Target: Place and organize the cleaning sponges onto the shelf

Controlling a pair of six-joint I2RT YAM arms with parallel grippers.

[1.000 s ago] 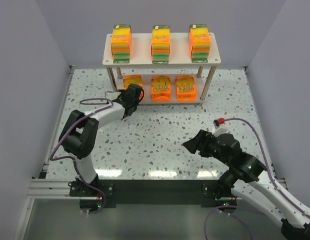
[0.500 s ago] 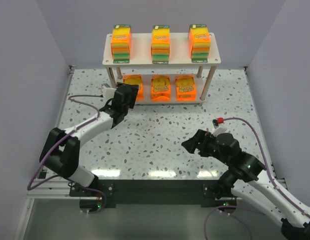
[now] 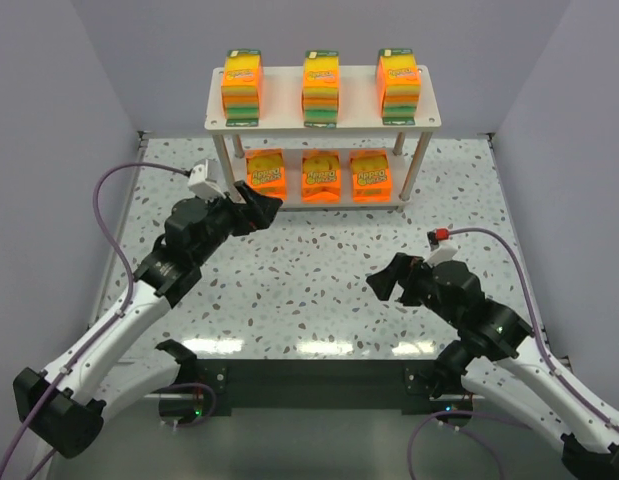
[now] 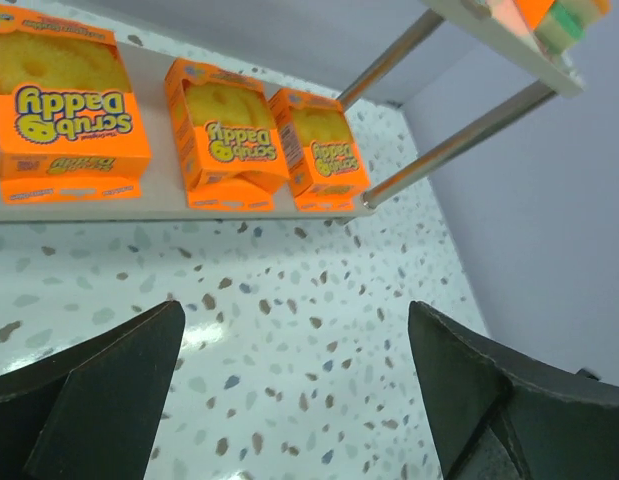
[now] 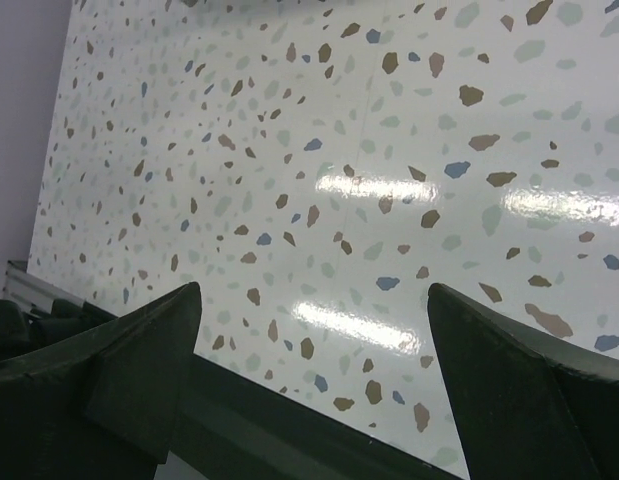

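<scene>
Top external: six packs shelved, only tidying left

Left gripper (image 3: 263, 207), at ten o'clock on the table (image 3: 289, 290), hangs just before the lower tier of the shelf (image 3: 324, 126), fingers spread and empty. At twelve o'clock, all six cleaning sponges (image 3: 322, 88) sit three per tier. Right gripper (image 3: 382, 279), at four o'clock, gapes empty too. Any straightening wants a light nudge on pack fronts — clear of the legs (image 3: 410, 165).

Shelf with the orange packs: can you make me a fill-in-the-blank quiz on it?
The top board holds ___ packs. The lower board holds ___ packs. The left tool, near the lower board, is ___ and empty.
Missing: three; three; open.
</scene>
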